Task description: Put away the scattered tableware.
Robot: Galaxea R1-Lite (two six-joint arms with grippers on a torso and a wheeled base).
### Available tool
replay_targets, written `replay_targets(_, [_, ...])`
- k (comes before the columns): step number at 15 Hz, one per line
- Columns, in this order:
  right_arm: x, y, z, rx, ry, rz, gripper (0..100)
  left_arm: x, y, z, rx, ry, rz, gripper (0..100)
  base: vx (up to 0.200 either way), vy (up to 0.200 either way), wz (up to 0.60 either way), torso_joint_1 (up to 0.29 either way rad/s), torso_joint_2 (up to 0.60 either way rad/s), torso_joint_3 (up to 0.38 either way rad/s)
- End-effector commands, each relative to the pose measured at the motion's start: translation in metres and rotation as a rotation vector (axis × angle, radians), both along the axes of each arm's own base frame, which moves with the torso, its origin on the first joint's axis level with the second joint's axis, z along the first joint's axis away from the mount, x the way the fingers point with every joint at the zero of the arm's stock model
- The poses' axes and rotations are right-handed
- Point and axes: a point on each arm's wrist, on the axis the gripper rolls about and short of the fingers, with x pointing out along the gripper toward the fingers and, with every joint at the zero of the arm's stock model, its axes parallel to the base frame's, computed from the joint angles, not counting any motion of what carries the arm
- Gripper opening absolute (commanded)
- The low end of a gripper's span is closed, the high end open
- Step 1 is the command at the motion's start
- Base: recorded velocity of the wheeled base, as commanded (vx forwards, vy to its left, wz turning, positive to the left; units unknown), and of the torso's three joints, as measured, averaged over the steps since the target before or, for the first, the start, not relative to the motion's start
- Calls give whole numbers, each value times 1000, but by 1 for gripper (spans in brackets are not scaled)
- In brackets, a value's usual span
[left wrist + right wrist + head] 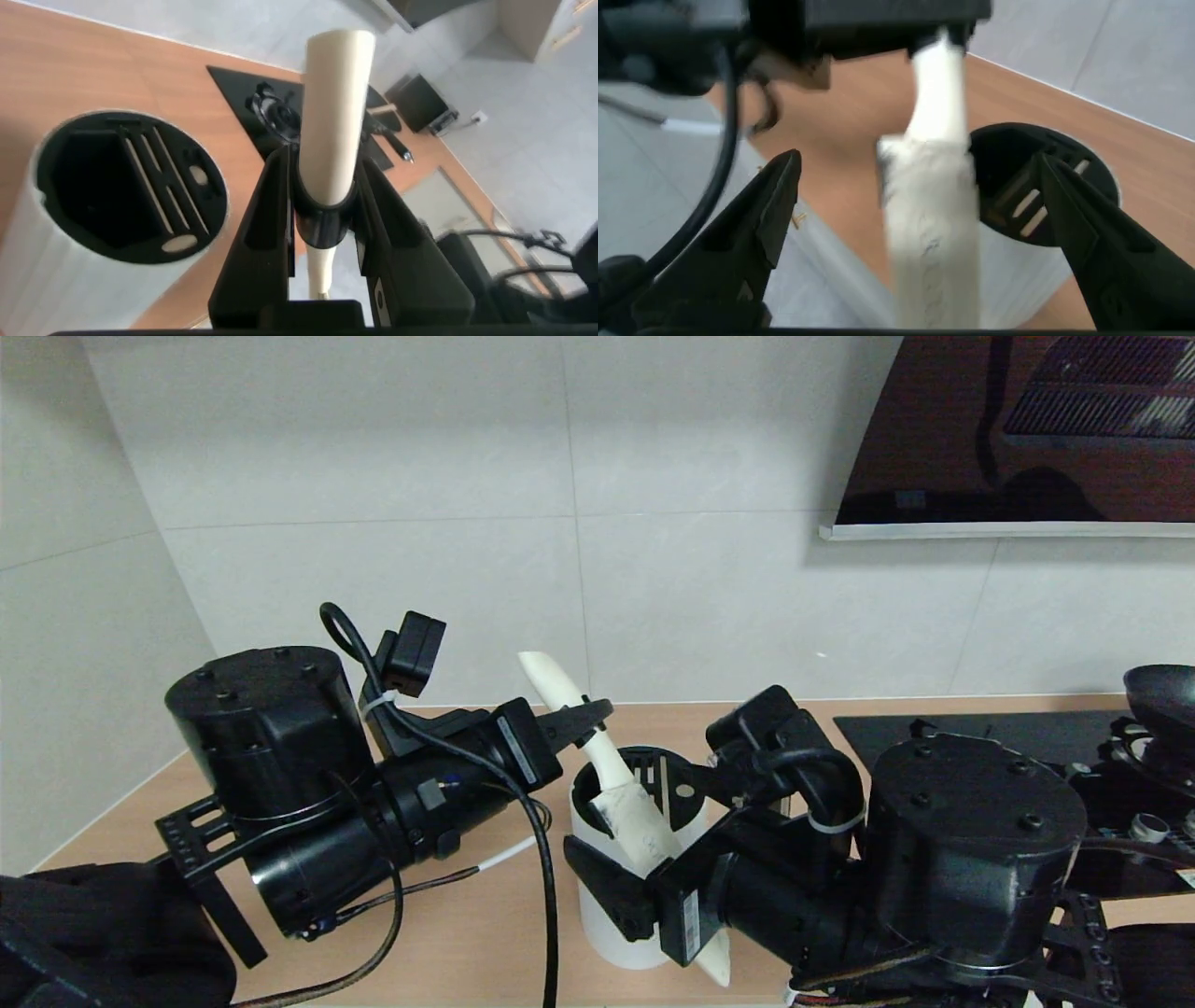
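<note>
A long white utensil (pixel 635 821) hangs tilted over the front of a white cylindrical holder (pixel 607 933) with a black slotted insert (pixel 653 767). My left gripper (pixel 588 717) is shut on the utensil's handle (pixel 334 112), to the left of and above the holder (pixel 51 271). My right gripper (pixel 644 831) stands open in front of the holder. The utensil's broad end (pixel 929 224) lies between its spread fingers (pixel 775 215) without touching them. The holder's opening (pixel 1036 182) shows just behind. The utensil's lower tip (pixel 717 973) hangs in front of the holder's wall.
The holder stands on a wooden counter (pixel 467 915) against a tiled wall. A black cooktop (pixel 934 728) with a dark pan (pixel 1158 691) lies to the right, under a range hood (pixel 1008 429). A side wall closes the counter's left end.
</note>
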Motion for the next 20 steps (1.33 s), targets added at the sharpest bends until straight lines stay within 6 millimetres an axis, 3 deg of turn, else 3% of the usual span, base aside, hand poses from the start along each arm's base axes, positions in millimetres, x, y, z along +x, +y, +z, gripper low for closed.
replay_targets(1, [0, -3, 3, 9, -4, -7, 100, 0, 0, 4, -9, -14, 8, 0, 0, 0, 0, 0, 0, 0])
replay_targets(4, [14, -32, 25, 60, -41, -100, 100, 3, 6, 28, 11, -49, 82, 0, 0, 0, 0, 0, 0, 0])
replay_targets(6, [42, -69, 37, 74, -58, -243, 100, 5, 17, 78, 54, -113, 205, 0, 0, 0, 0, 0, 0, 0])
replay_targets(8, [61, -93, 37, 65, -56, -336, 100, 6, 18, 106, 130, -180, 270, 0, 0, 0, 0, 0, 0, 0])
replay_targets(11, [69, -102, 33, 54, -48, -382, 100, 11, -3, 98, 314, -247, 427, 0, 0, 0, 0, 0, 0, 0])
replay_targets(13, [71, -104, 33, 53, -48, -392, 100, 6, -17, 99, 339, -304, 523, 0, 0, 0, 0, 0, 0, 0])
replay_targets(16, [71, -105, 34, 56, -51, -398, 100, 3, -28, 82, 420, -399, 539, 0, 0, 0, 0, 0, 0, 0])
replay_targets(20, [73, -104, 30, 46, -41, -398, 100, 18, -42, 61, 467, -421, 594, 0, 0, 0, 0, 0, 0, 0])
